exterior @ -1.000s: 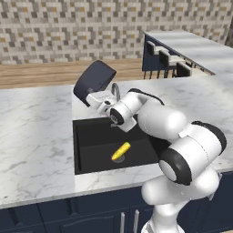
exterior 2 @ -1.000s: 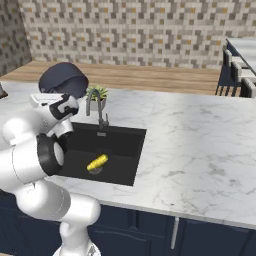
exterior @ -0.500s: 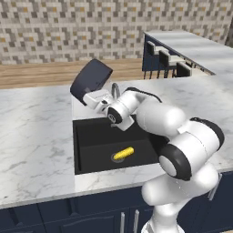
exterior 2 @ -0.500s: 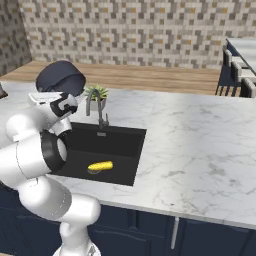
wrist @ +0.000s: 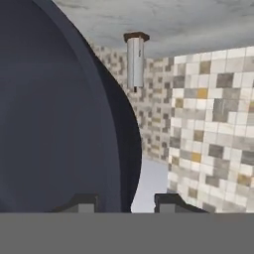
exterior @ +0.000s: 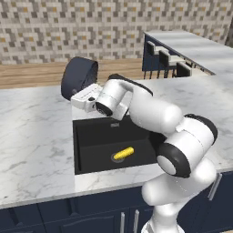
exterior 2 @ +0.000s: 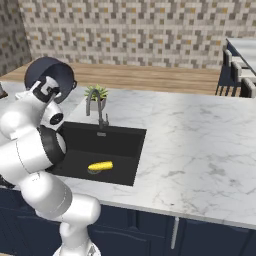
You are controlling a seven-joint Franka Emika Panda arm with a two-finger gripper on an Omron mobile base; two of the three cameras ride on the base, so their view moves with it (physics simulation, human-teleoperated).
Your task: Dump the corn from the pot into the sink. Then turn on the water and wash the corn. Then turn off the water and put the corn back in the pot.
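Observation:
The dark navy pot [exterior: 79, 75] is held up on its side above the counter at the sink's back left corner, mouth tipped toward the basin. My gripper [exterior: 84, 97] is shut on its rim; from the right the pot [exterior 2: 49, 76] sits over the gripper [exterior 2: 44, 90]. In the hand view the pot wall [wrist: 59, 114] runs between my fingertips [wrist: 83, 202]. The yellow corn [exterior: 124, 153] lies flat on the floor of the black sink [exterior: 98, 139], by the drain. The corn [exterior 2: 100, 165] rests near the front of the sink [exterior 2: 117, 142].
A curved metal faucet [exterior 2: 98, 109] and a small potted plant [exterior 2: 95, 93] stand behind the sink. White marble counter [exterior: 32, 136] surrounds the basin. Dark stools [exterior: 164, 60] line a second counter at the far right. A tiled wall [wrist: 213, 129] is behind.
The corn has dropped and settled flat on the sink floor. The pot, still gripped, has swung a little left and turned partly back up.

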